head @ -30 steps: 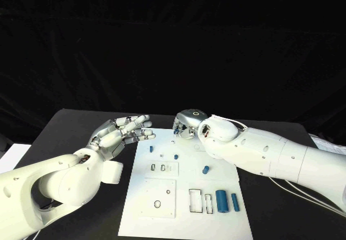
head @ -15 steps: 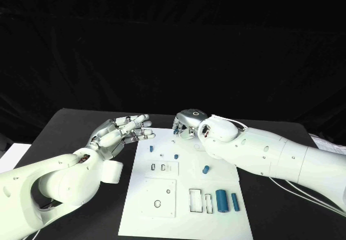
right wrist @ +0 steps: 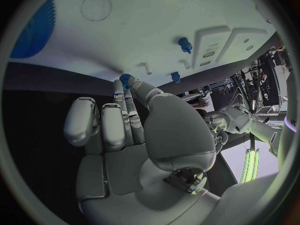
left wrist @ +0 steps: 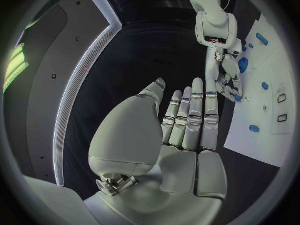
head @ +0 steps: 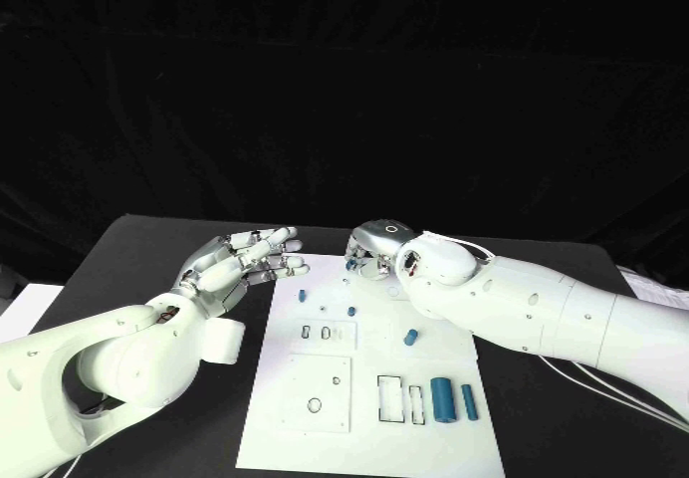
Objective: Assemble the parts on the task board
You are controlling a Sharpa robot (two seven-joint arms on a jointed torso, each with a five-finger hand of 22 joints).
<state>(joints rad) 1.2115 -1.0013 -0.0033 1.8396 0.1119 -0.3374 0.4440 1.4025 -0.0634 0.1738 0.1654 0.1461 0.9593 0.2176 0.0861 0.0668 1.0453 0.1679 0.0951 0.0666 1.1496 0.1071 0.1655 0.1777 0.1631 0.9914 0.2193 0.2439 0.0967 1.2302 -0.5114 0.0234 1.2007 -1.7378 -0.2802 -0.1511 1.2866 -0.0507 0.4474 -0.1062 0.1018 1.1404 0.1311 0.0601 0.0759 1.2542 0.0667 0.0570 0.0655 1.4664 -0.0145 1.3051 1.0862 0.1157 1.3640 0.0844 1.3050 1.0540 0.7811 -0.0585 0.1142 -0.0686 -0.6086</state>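
Observation:
The white task board (head: 288, 438) lies lengthwise in the middle of the black table. My right hand (head: 377, 249) hovers over its far end with the fingers curled down, and thumb and fingertip pinch a small blue toothed part (right wrist: 125, 78). A large blue gear (right wrist: 34, 27) lies flat on the board close to that hand. My left hand (head: 241, 265) floats beside the board's far left corner, fingers spread and holding nothing. Two small blue pegs (head: 303, 295) (head: 349, 311) stand on the board. A short blue piece (head: 411, 337) lies mid-board, and two blue cylinders (head: 442, 398) (head: 467, 400) lie near the front right.
Raised white blocks with slots and holes (head: 319, 383) take up the board's near half, beside black-outlined rectangles (head: 389, 394). A white sheet (head: 22, 304) lies off the table's left edge and papers (head: 658, 289) at its right edge.

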